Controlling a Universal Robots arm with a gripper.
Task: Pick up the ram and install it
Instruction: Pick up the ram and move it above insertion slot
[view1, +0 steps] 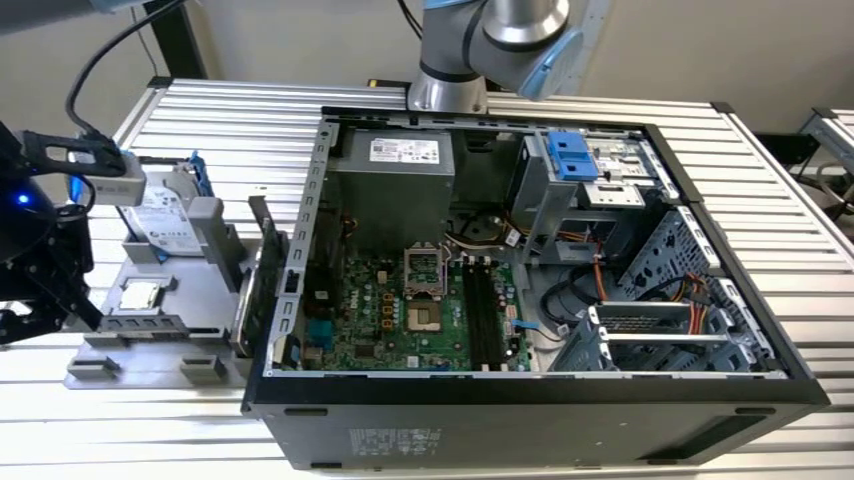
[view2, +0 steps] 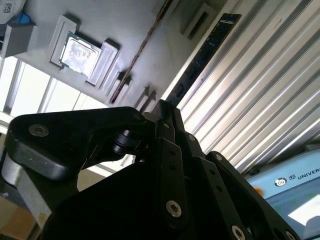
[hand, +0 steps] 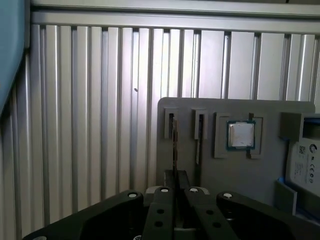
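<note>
The ram (view2: 202, 57) is a thin dark circuit-board stick, and my gripper (view2: 167, 107) is shut on one end of it. The rest of the stick reaches out toward the grey holder. In the first wrist view the ram (hand: 174, 145) shows edge-on, running from my gripper (hand: 175, 175) toward a narrow slot in the grey holder (hand: 200, 107). In the exterior view my gripper (view1: 74, 305) hangs at the left side of that holder (view1: 147, 345). The black motherboard slots (view1: 483, 310) lie inside the open computer case, well to the exterior view's right of the gripper.
The holder also carries a square silver processor chip (view1: 140, 295), a hard drive (view1: 167, 215) and an upright expansion card (view1: 267, 270). The open case (view1: 534, 390) takes up the middle of the table, with drive cages and cables at its right. The arm's base (view1: 447, 90) stands behind it.
</note>
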